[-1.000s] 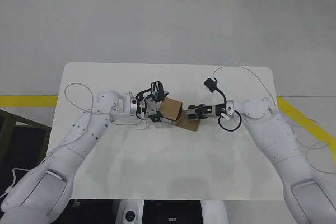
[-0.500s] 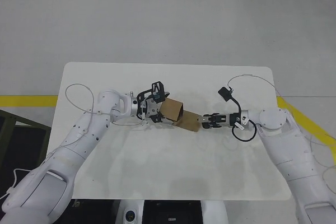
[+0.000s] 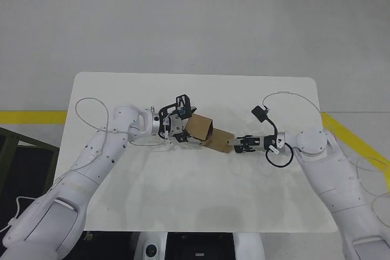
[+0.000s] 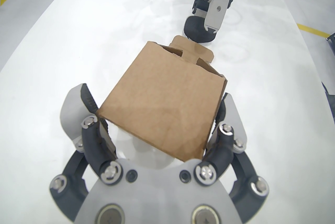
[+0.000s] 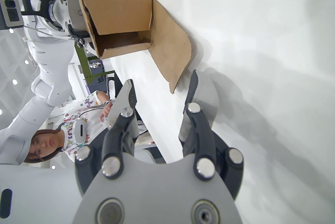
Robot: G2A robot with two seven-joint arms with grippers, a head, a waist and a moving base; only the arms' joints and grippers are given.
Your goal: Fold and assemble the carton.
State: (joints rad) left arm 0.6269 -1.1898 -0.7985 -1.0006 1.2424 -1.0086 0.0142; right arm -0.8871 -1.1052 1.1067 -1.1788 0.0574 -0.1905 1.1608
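Left fingers [image 4: 74, 110] around brown open-ended carton [image 4: 167, 104], flap [image 4: 193, 51] outstretched.

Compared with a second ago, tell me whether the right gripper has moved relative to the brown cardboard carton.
Yes. The right gripper has backed away from the brown cardboard carton, toward the white table's right edge.

Brown carton [image 4: 167, 107] gripped in left end effector [image 4: 154, 100], flap [image 4: 192, 48] above white table [image 4: 78, 26], right end effector [image 4: 202, 31] beside flap
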